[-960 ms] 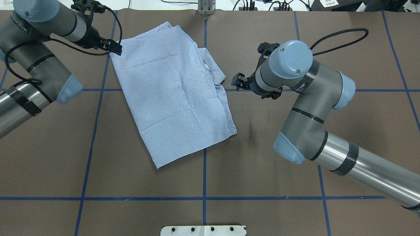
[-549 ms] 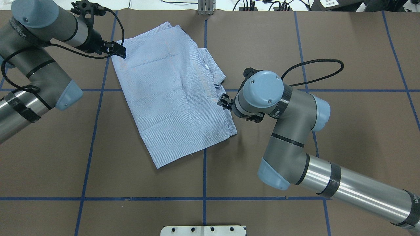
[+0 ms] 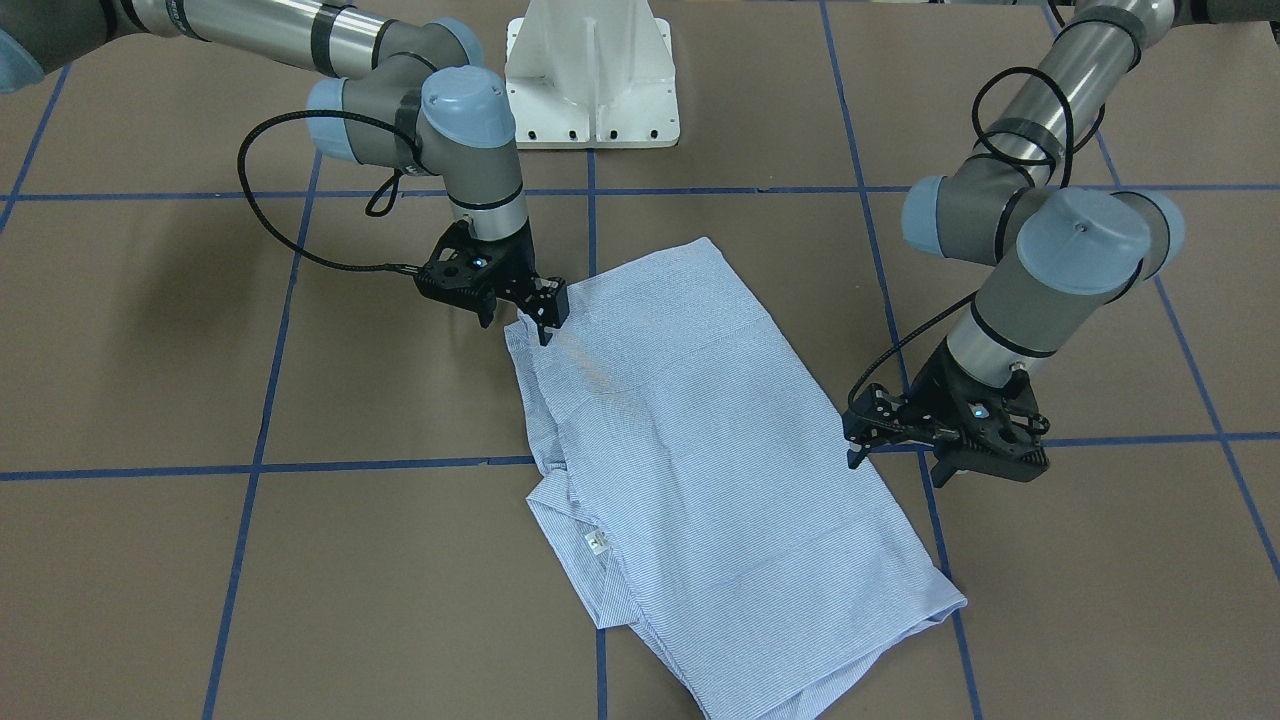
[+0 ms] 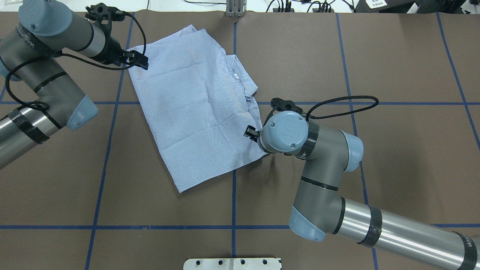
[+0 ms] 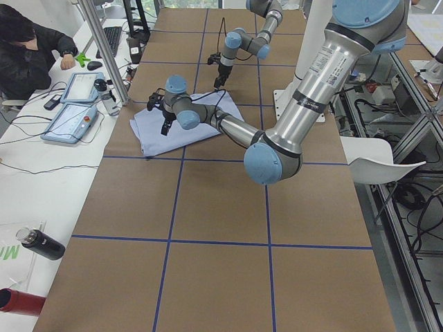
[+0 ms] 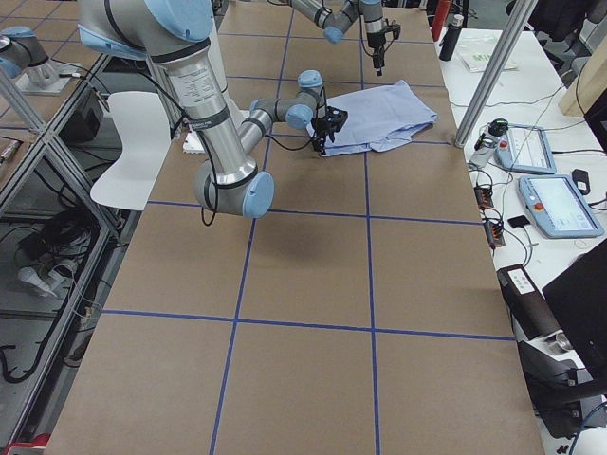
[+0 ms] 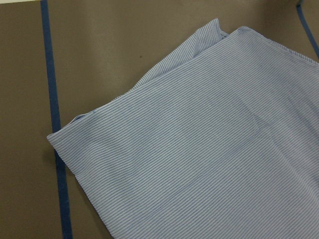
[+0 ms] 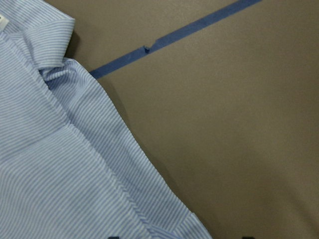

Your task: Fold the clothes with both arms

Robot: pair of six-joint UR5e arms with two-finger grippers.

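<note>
The shirt (image 4: 195, 112) is laid folded flat on the table (image 4: 337, 56), just left of centre. The left gripper (image 3: 895, 455) is held unclenched at its far-left corner. The right gripper (image 3: 545, 308) is held unclenched at its right edge.

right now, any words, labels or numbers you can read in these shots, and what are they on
None can be read for sure.
White neck label on the shirt: too small.
Lettering on the left arm: blurred.
Lettering on the right arm: blurred.
White card at the overhead view's top right: too small.
</note>
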